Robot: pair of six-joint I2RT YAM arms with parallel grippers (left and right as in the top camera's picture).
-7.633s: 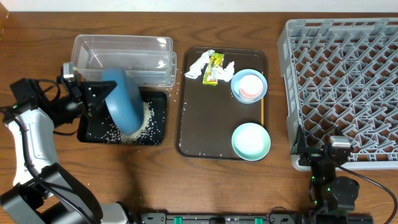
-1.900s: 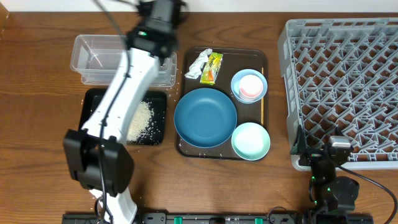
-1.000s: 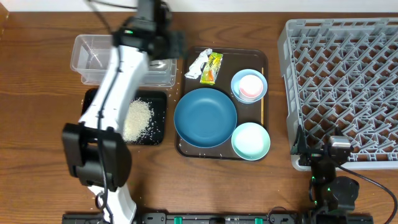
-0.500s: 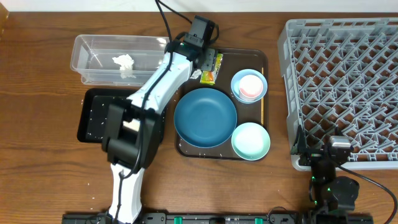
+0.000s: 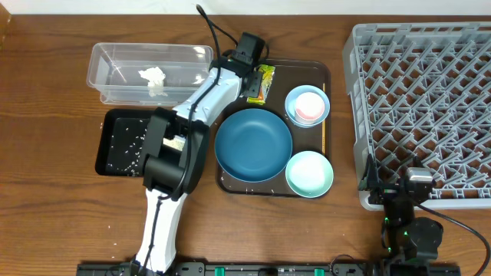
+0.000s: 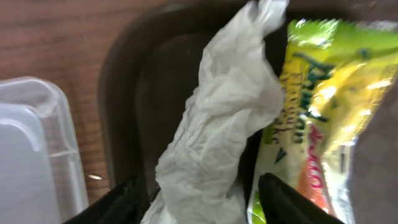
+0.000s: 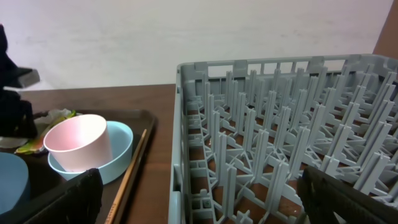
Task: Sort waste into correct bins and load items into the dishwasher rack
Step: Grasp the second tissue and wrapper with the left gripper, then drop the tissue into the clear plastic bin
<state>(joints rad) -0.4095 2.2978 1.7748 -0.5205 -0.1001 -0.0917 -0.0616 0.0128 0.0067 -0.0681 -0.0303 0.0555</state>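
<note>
- Left fingers (image 6: 283, 200) gape around a tissue (image 6: 211, 143); right fingers (image 7: 68, 199) are also apart.
- Rice (image 5: 126, 142) and one tissue wad (image 5: 153, 77) are binned; wrapper (image 6: 323, 124) and dishes (image 5: 253, 146) remain, rack (image 5: 349, 92) empty.

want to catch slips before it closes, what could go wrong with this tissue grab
1. The snack wrapper lies right against the crumpled tissue. The open left gripper straddles the tissue close to the wrapper, so closing may pinch both and send them to one bin.
2. The tissue is a long strip and the gripper sits at one end. The rest may trail, drag the wrapper or slip free before reaching the clear tub.
</note>
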